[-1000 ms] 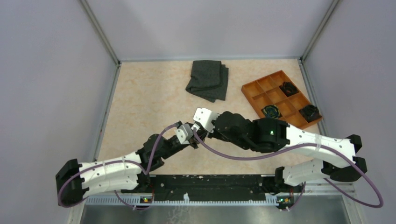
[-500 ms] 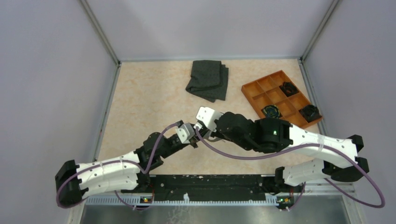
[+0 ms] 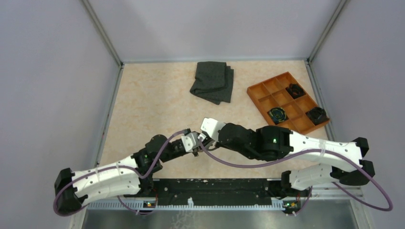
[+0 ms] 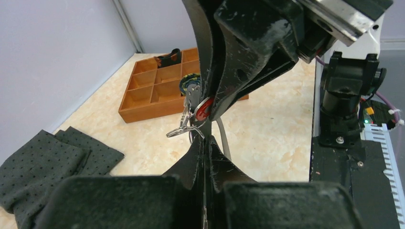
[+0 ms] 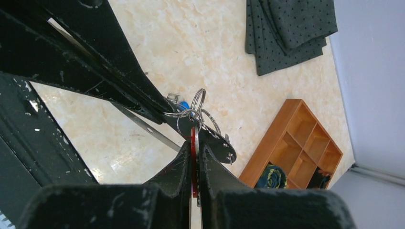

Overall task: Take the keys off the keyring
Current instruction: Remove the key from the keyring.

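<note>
My two grippers meet tip to tip high over the table's middle in the top view. My left gripper [image 3: 195,144] is shut on the keyring [image 4: 184,129], a bunch of small metal rings with a pale grey band [image 4: 222,138] hanging beside my fingers. My right gripper [image 3: 204,137] is shut on a red-headed key [image 5: 194,140], which also shows in the left wrist view [image 4: 204,109]. It still hangs on the rings [image 5: 196,107]. A blue key head [image 5: 183,104] and a dark tab with holes [image 5: 220,143] sit at the rings. Other keys are hidden.
A folded dark grey cloth [image 3: 212,82] lies at the back middle. An orange compartment tray [image 3: 267,98] holding black clumps stands at the right. The tray [image 4: 143,112] and cloth [image 4: 47,162] also show in the left wrist view.
Both grippers, still joined at the keyring, have shifted a little toward the near edge and lower. The left gripper has closed; the right has stayed shut.
</note>
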Available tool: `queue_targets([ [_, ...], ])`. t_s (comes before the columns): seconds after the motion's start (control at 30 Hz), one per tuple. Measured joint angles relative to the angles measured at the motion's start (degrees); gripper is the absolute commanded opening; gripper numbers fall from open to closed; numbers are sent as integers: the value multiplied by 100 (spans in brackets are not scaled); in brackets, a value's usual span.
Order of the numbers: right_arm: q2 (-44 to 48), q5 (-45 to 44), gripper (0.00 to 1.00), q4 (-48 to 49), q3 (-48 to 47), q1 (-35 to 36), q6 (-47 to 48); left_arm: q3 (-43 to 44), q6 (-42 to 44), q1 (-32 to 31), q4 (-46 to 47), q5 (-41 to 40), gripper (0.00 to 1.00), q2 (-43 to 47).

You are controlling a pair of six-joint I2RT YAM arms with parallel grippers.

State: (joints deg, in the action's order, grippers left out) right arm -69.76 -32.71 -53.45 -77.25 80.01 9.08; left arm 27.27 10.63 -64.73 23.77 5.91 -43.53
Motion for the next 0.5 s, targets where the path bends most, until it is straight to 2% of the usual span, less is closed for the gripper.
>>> queue_targets([
  [0.27, -133, -33, 0, -26, 37, 13, -125, 0, 203, 20, -197, 221, 0, 66],
  [0.5, -140, -195, 0, 50, 131, 20, -208, -111, 260, 28, 7, 264, 0, 197],
])
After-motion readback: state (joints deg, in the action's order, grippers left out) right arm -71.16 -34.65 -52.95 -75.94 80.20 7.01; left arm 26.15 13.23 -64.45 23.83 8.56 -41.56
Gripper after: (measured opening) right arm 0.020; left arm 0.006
